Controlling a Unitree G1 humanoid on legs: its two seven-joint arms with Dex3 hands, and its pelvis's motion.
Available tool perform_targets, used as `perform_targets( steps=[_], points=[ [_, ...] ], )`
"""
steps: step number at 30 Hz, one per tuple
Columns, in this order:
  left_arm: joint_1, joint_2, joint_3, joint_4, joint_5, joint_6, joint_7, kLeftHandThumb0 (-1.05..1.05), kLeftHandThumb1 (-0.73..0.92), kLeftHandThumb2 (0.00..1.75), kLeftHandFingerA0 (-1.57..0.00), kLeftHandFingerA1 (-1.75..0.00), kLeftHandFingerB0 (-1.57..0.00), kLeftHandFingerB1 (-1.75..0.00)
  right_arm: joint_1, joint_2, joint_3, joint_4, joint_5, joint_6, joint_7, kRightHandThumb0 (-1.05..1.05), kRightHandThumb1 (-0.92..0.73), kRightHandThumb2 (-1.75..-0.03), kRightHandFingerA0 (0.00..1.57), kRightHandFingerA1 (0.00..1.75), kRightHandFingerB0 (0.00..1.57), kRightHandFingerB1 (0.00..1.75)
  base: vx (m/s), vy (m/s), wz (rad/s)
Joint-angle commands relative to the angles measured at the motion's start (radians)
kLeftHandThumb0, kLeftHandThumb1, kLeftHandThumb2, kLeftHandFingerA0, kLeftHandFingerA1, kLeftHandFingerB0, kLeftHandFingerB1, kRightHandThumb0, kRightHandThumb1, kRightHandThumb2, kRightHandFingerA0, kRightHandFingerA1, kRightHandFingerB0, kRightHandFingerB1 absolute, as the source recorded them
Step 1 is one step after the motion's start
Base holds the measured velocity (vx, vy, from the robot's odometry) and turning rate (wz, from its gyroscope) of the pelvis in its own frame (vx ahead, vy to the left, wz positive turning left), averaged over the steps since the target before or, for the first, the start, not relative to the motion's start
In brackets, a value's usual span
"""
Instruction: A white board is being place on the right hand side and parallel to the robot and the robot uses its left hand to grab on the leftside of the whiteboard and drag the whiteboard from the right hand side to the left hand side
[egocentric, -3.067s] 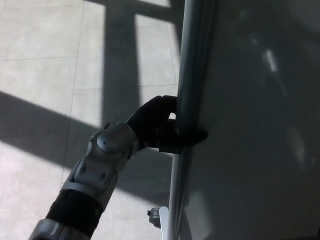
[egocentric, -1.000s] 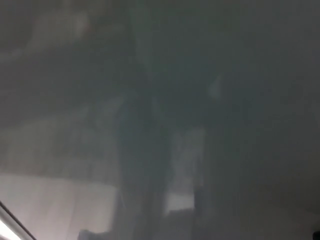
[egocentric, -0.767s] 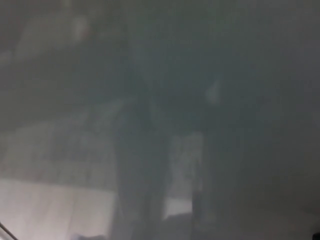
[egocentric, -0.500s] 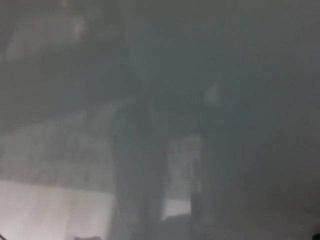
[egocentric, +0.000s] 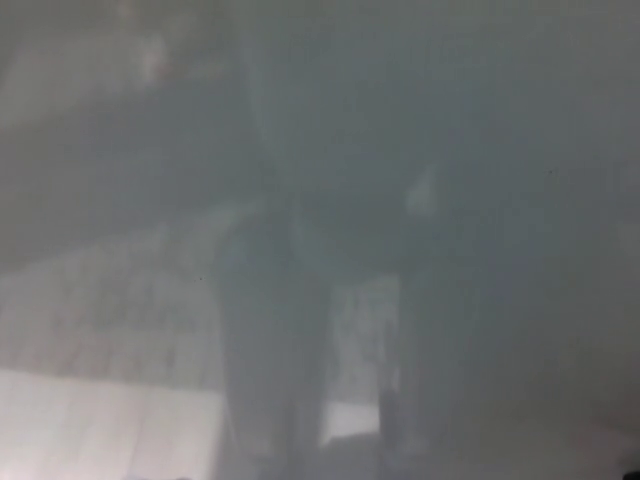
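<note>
Whiteboard (egocentric: 480, 150) fills view, seemingly showing dim reflections.

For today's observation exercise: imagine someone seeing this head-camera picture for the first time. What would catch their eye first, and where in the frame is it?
First, the whiteboard: its grey, glossy face fills the whole picture, so nothing shows directly, only hazy reflections. A dark, upright blur stands in the middle, running to the bottom edge; what it is cannot be told. A pale bright patch lies at lower left. Neither robot hand is in view.
</note>
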Motion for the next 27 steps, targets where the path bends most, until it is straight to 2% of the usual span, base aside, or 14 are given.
perform_targets(
  steps=[1,2,3,6,7,10,11,12,16,17,21,23,26,27],
  points=[
    [0.018,0.064,0.016,-0.029,0.021,-0.032,0.086,-0.04,0.79,0.63,-0.65,-0.90,-0.69,-0.85,-0.008,-0.007,-0.005,-0.002,0.004,-0.020,-0.013,-0.76,-0.54,-1.01,0.82,1.13,0.58,0.83,0.00,0.000,0.00],
    [0.027,0.064,0.016,-0.043,0.025,-0.037,0.104,-0.28,0.66,0.66,-0.25,-0.39,-0.25,-0.35,-0.010,-0.007,-0.007,0.000,0.007,-0.017,-0.009,-0.72,-0.72,-0.68,0.77,1.25,0.55,0.87,0.00,0.000,0.00],
    [0.034,0.064,0.018,-0.053,0.025,-0.030,0.114,-0.19,0.62,1.04,-0.03,-0.49,0.00,-0.48,-0.010,-0.007,-0.005,0.001,0.003,-0.019,-0.010,-0.72,-0.74,-0.68,0.76,1.24,0.55,0.86,0.00,0.000,0.00],
    [0.045,0.064,0.021,-0.070,0.023,-0.016,0.122,-0.19,0.62,1.04,-0.03,-0.49,0.00,-0.48,-0.009,-0.009,-0.001,0.001,-0.004,-0.025,-0.015,-0.72,-0.74,-0.68,0.76,1.24,0.55,0.86,0.00,0.000,0.00],
    [0.056,0.059,0.019,-0.084,0.026,0.002,0.143,-0.23,0.48,0.71,0.00,-0.08,0.00,-0.10,-0.011,-0.009,-0.006,0.001,0.001,-0.023,-0.009,-0.72,-0.72,-0.67,0.76,1.25,0.55,0.86,0.00,0.000,0.00],
    [0.115,0.012,0.049,-0.105,0.009,-0.044,0.196,-0.32,0.47,0.70,0.00,0.00,0.00,0.00,-0.011,-0.007,-0.007,0.000,0.003,-0.020,-0.006,-0.73,-0.73,-0.67,0.75,1.25,0.55,0.85,0.00,0.000,0.00],
    [0.123,0.005,0.056,-0.111,0.006,-0.040,0.205,-0.32,0.47,0.70,0.00,0.00,0.00,0.00,-0.011,-0.007,-0.008,0.000,0.003,-0.020,-0.005,-0.73,-0.73,-0.67,0.75,1.25,0.55,0.85,0.00,0.000,0.00],
    [0.158,-0.017,0.072,-0.135,-0.005,-0.052,0.213,-0.44,0.48,0.71,0.00,0.00,0.00,0.00,-0.010,-0.008,-0.005,0.000,-0.002,-0.021,-0.012,-0.75,-0.54,-1.01,0.81,1.11,0.58,0.82,0.00,0.000,0.00],
    [0.299,-0.117,0.134,-0.216,-0.038,-0.101,0.242,-0.40,0.54,0.74,0.00,0.00,0.00,0.00,-0.005,-0.005,-0.004,-0.002,-0.001,-0.024,-0.011,-0.72,-0.55,-1.02,0.82,1.12,0.58,0.83,0.00,0.000,0.00],
    [0.359,-0.165,0.152,-0.238,-0.048,-0.127,0.261,-0.45,0.54,0.72,0.00,0.00,0.00,0.00,-0.004,-0.004,-0.004,-0.003,-0.001,-0.025,-0.007,-0.74,-0.73,-0.68,0.78,1.26,0.57,0.88,0.00,0.000,0.00],
    [0.420,-0.213,0.178,-0.299,-0.048,-0.129,0.295,-0.45,0.54,0.72,0.00,0.00,0.00,0.00,-0.004,-0.005,-0.002,-0.002,-0.004,-0.028,-0.009,-0.74,-0.73,-0.68,0.78,1.26,0.57,0.88,0.00,0.001,0.02],
    [0.536,-0.320,0.206,-0.290,-0.073,-0.147,0.314,-0.49,0.56,0.78,0.00,-0.12,0.00,-0.06,0.022,0.001,0.003,0.002,-0.010,-0.040,-0.011,-0.75,-0.74,-0.66,0.76,1.21,0.54,0.85,0.00,0.003,0.03],
    [0.546,-0.329,0.213,-0.311,-0.071,-0.142,0.320,-0.49,0.56,0.78,0.00,-0.12,0.00,-0.06,0.022,0.001,0.003,0.002,-0.009,-0.041,-0.011,-0.75,-0.74,-0.66,0.76,1.21,0.54,0.85,0.01,0.003,0.03],
    [0.609,-0.376,0.197,-0.285,-0.035,-0.220,0.356,-0.51,0.73,0.62,0.00,-0.18,0.00,-0.07,0.042,0.004,0.002,0.002,-0.005,-0.042,-0.002,-0.76,-0.74,-0.63,0.75,1.21,0.52,0.83,0.00,0.000,0.00]
  ],
)
